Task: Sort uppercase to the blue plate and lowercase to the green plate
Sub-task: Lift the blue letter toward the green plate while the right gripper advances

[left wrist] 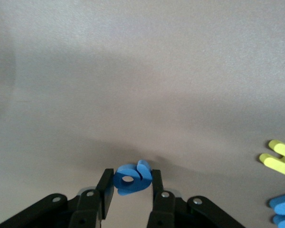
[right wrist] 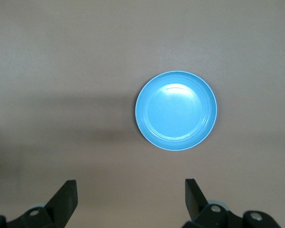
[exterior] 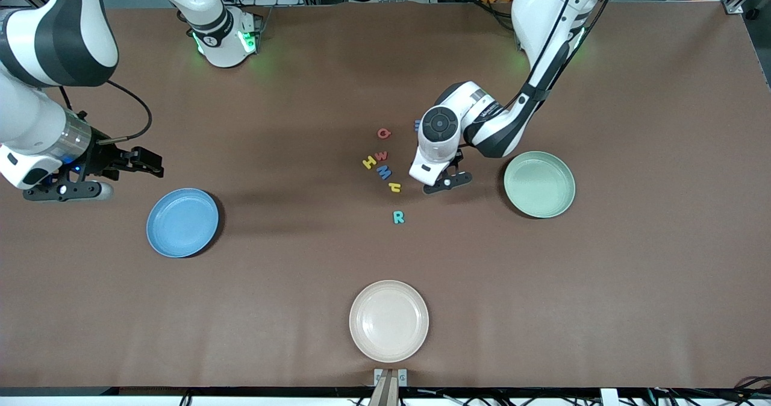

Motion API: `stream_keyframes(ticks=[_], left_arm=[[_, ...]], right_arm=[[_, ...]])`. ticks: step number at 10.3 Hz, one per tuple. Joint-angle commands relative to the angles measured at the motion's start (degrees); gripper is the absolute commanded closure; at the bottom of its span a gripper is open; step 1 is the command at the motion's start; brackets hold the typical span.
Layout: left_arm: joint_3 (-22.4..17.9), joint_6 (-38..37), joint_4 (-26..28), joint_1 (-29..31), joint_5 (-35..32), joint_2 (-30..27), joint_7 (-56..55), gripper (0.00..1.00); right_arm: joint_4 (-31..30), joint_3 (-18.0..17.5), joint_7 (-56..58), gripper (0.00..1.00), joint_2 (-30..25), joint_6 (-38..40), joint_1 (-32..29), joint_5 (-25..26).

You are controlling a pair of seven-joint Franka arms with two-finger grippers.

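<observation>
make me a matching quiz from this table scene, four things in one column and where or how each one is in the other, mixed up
Things
1. round sky-blue plate with raised rim
2. small blue rounded foam letter
3. round cream plate
4. right claw

Place or state
A. pinched between the left claw's fingers
B. open, up over the table near the blue plate, waiting
C. nearest the front camera of the three plates
D. toward the right arm's end of the table, nothing on it

Pairs: 1-D, 2-A, 3-C, 4-B
</observation>
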State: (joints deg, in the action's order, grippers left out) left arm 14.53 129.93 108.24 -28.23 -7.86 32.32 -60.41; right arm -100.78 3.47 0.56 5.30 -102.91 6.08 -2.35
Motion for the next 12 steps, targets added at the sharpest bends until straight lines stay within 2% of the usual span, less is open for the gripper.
stream_keyframes(ticks=[1,6,10,12], left_arm=[[-0.11,-3.96,0.48,1.68,-1.36,-2.69,3.44,0.77],[-0.03,-9.33,1.96,7.57,-1.45,-6.47,12.48,0.77],[-0.03,-9.34,6.97,14.42,-1.45,-11.04,22.50,0.78],[-0.03,-9.34,9.61,18.98,-1.45,-13.32,29.78,0.78]], right_arm=[[-1.61,-0.04,-0.12,0.00,-1.17,-0.71,1.13,-0.12],[-3.98,0.05,-1.00,0.00,-0.65,-4.14,8.94,-0.29],[-8.80,0.05,-9.42,0.00,-0.47,-10.97,17.55,-0.20],[-8.91,0.05,-12.32,0.00,2.07,-13.80,21.94,-0.20]])
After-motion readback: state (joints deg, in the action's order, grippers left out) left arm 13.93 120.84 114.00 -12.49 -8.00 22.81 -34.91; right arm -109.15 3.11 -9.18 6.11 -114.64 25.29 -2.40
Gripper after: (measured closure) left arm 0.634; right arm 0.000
